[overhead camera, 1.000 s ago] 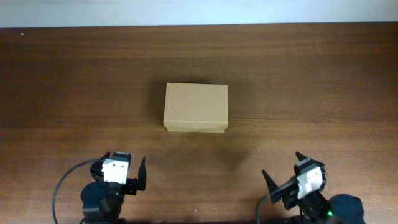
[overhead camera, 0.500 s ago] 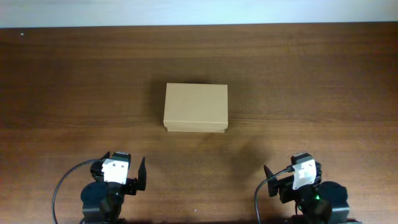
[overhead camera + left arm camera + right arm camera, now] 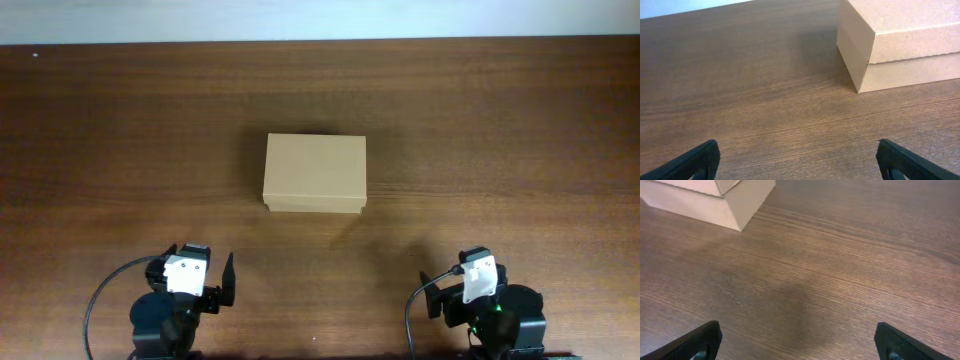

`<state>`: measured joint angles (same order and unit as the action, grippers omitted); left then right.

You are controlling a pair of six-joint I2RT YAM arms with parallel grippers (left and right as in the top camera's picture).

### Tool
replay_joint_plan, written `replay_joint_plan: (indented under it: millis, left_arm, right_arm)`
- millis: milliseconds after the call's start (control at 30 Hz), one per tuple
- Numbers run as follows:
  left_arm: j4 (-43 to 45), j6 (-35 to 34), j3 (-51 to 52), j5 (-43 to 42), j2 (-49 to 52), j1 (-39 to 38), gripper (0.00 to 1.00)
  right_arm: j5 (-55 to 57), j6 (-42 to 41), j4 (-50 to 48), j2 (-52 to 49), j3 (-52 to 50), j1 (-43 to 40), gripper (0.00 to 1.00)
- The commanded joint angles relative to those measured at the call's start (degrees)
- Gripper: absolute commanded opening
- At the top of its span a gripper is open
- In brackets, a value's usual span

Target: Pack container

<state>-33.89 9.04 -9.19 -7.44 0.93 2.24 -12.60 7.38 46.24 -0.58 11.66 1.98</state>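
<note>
The container point(image 3: 315, 172) is a plain tan cardboard box with its lid shut, standing mid-table. It shows at the top right of the left wrist view point(image 3: 900, 42) and at the top left of the right wrist view point(image 3: 715, 197). My left gripper point(image 3: 200, 280) is open and empty near the front edge, left of the box; its fingertips show in the left wrist view point(image 3: 800, 160). My right gripper point(image 3: 465, 290) is open and empty near the front edge, right of the box; its fingertips show in the right wrist view point(image 3: 797, 340). No small items are in view.
The brown wooden table point(image 3: 500, 130) spreads all round the box. Its far edge meets a pale wall at the top. Black cables loop beside both arm bases at the front edge.
My right arm has lowered toward the table and turned to face more squarely forward. The left arm and the box have not moved.
</note>
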Motion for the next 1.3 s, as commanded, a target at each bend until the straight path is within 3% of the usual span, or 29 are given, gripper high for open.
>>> replay_joint_plan:
  millis: [0,1267]
  left_arm:
    - [-0.04,0.92,0.31,0.20,-0.63,0.28,1.00]
    - [-0.04,0.92,0.31,0.20,-0.63,0.28,1.00]
  right_arm:
    - [1.25,-0.61,-0.22,0.39,-1.29,-2.08,0.99]
    - [1.29,-0.61,-0.26,0.39,-1.38,-4.31,0.99]
